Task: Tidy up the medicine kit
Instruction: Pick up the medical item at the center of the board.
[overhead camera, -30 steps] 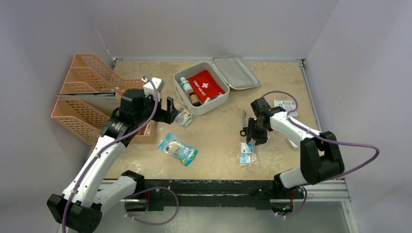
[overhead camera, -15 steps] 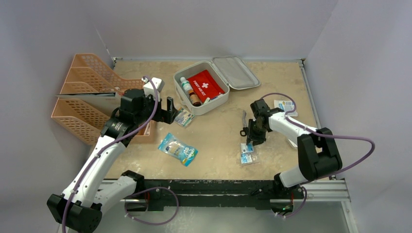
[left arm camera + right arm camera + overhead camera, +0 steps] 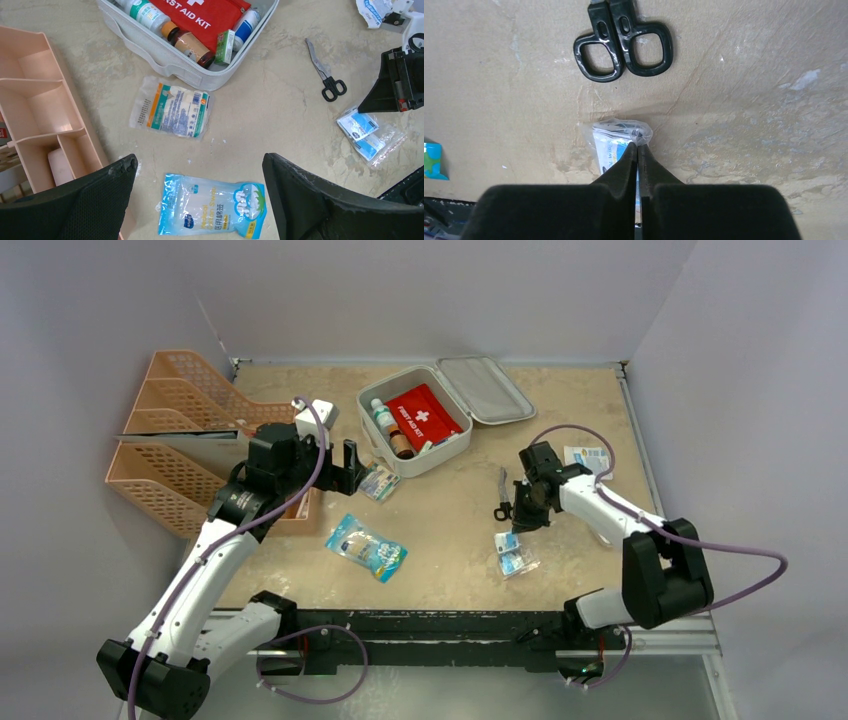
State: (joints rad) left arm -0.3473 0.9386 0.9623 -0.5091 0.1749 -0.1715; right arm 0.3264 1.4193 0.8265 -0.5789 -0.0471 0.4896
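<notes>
Grey walls closed in a beige, mottled desk [image 3: 450, 530] with both arms mounted at its near edge. Toward the back centre sat the medicine kit [image 3: 435, 456], its lid [image 3: 487, 388] thrown open and lying flat to the right. Inside it lay a red pouch [image 3: 423, 416] with a white cross, a white bottle [image 3: 381, 416] and a brown bottle [image 3: 401, 445] along its left side, and a small green box [image 3: 226, 40] next to a blue-and-white tube [image 3: 248, 21].

Orange mesh file trays [image 3: 170, 430] stood at the left edge, with a pale pink divided tray [image 3: 45, 120] in front of them.

The left pincer [image 3: 197, 160] hovered above the desk with its fingers spread wide and nothing between them. Below it lay a wrapped gauze packet [image 3: 172, 110], just beside the kit's front wall, and a blue printed packet [image 3: 212, 210] nearer the arms.

On the right side of the desk, the right pincer [image 3: 638, 147] pointed down, its fingers pressed together on the crinkled top edge of a clear bag [image 3: 512, 555] holding small blue-and-white sachets. Black-handled scissors [image 3: 624, 42] lay closed on the desk just beyond the bag, apart from it. A white printed packet [image 3: 587, 456] lay farther right, behind the arm.
</notes>
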